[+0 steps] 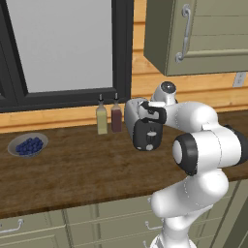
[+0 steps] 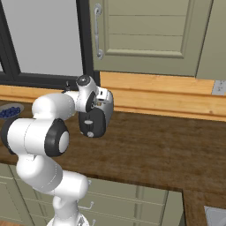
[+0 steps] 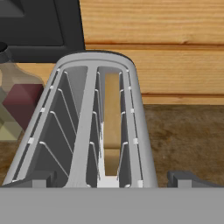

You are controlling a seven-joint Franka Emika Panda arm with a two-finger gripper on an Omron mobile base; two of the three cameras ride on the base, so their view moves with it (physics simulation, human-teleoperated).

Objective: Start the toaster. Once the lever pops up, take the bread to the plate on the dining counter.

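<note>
- Hand view shows the gripper (image 3: 112, 178) with its two dark finger tips (image 3: 186, 178) spread wide, one at each side of the toaster (image 3: 83, 127) and holding nothing.
- The toaster sits right under the hand, its two slots facing the camera; the silver body narrows toward the wooden wall.
- The bread (image 3: 112, 122) stands on edge in the right-hand slot, sunk between the wire guides, its tan face showing along the slot.
- The other slot shows bare wire guides.
- Left base view has the hand (image 1: 145, 127) poised above the kitchen counter (image 1: 72, 164), and the toaster's black end panel (image 1: 147, 135) shows below it.
- Two slim bottles, one yellowish (image 1: 101, 118) and one dark red (image 1: 116, 116), stand just beside the toaster, against the wall under the window.
- A grey bowl of blueberries (image 1: 27, 145) rests well apart, further along the counter.
- Right base view shows the arm's elbow (image 2: 44, 134) bent in front of the cabinet doors.
</note>
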